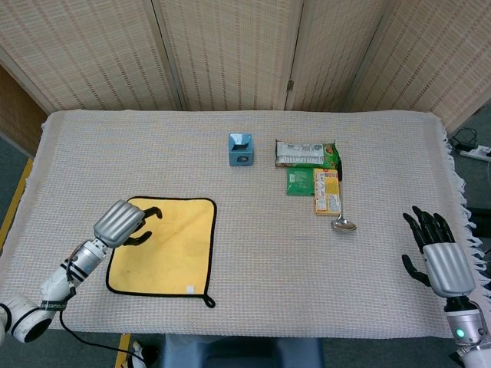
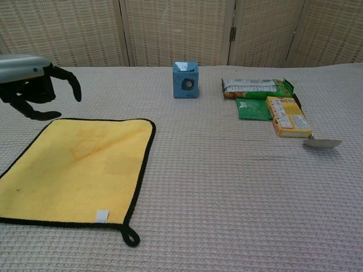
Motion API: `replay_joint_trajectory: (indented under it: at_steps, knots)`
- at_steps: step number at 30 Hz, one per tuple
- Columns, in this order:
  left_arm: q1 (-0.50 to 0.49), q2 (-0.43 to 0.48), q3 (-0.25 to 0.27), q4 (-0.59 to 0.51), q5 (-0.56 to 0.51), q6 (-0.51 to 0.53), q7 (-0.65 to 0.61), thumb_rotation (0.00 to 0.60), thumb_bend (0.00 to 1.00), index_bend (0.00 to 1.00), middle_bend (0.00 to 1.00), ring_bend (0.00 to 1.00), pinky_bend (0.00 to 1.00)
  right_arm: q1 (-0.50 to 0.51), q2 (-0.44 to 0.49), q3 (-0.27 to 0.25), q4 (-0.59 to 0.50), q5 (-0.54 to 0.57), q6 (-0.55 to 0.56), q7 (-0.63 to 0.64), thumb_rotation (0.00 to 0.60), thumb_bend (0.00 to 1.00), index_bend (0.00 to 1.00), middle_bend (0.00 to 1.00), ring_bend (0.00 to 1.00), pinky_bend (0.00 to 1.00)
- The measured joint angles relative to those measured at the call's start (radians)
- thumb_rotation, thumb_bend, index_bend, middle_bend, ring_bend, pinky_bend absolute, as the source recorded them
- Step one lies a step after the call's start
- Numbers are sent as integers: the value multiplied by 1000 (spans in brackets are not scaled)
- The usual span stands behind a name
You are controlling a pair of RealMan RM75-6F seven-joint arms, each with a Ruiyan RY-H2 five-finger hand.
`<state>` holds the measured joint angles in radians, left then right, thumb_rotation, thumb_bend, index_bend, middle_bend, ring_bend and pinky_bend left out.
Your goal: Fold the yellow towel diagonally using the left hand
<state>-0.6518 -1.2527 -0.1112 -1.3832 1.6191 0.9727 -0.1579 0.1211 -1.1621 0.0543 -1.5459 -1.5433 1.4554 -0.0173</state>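
Note:
The yellow towel [image 1: 164, 244] with black trim lies flat on the table, left of centre; in the chest view the towel [image 2: 74, 170] fills the lower left. My left hand [image 1: 125, 223] hovers over the towel's far-left part, fingers curved downward and apart, holding nothing; in the chest view the left hand [image 2: 33, 83] hangs above the far-left corner. My right hand [image 1: 439, 257] sits at the table's right edge, fingers spread, empty, and does not show in the chest view.
A blue box [image 1: 241, 149] stands behind the towel. To the right lie a snack packet [image 1: 305, 153], a green sachet [image 1: 300, 182], a yellow box [image 1: 327, 192] and a spoon [image 1: 343, 224]. A woven cloth [image 1: 253, 276] covers the table.

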Motion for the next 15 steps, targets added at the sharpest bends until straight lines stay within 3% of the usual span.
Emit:
replay_joint_trajectory:
  at_steps: [15]
  knots:
    - [-142, -176, -15, 241, -63, -131, -99, 600, 469, 379, 1000, 1000, 1000, -17, 6, -14, 45, 18, -8, 56, 600, 451, 0, 0, 0, 0]
